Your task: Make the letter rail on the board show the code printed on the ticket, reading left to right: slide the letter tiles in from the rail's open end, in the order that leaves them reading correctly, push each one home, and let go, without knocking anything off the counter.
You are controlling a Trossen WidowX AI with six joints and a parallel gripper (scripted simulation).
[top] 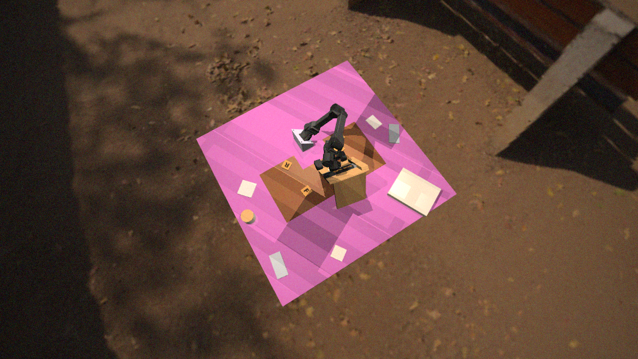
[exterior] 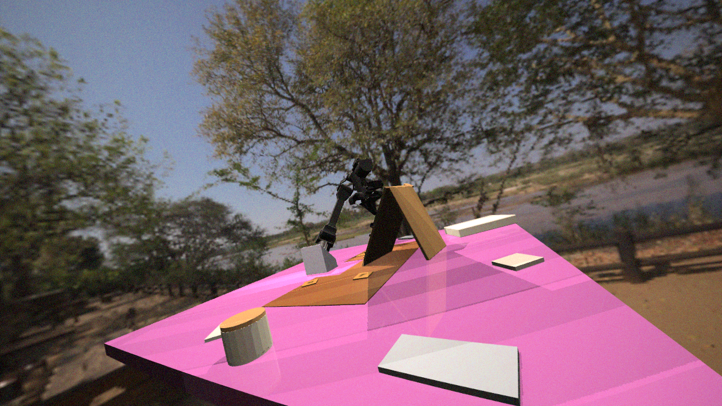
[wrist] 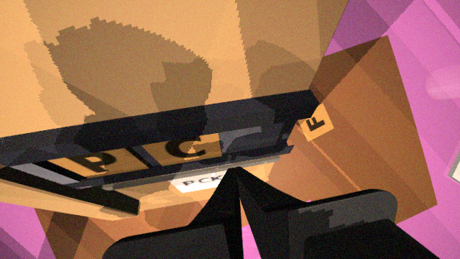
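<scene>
My gripper (wrist: 234,173) is shut and empty, fingertips just below the rail on the board's face. The dark rail (wrist: 251,106) is on the wooden board (top: 350,192) (exterior: 421,222) (wrist: 223,54). In it, tile P (wrist: 96,163) is at the left and tile C (wrist: 187,147) right of it, with a narrow gap between; bare rail shows right of C. The white ticket (wrist: 195,183) below reads PCK, its right edge hidden by my fingers. Tile F (top: 306,190) (exterior: 362,275) (wrist: 323,124) and tile R (top: 286,164) (exterior: 309,282) lie on the brown mat. No K tile is readable.
The board stands as an A-frame on the pink counter (top: 249,124) (exterior: 322,348). An orange-topped cylinder (top: 247,216) (exterior: 247,338), a cream box (top: 414,192) (exterior: 479,225), and a pale slab (top: 278,265) (exterior: 454,366) lie around it near the counter edges.
</scene>
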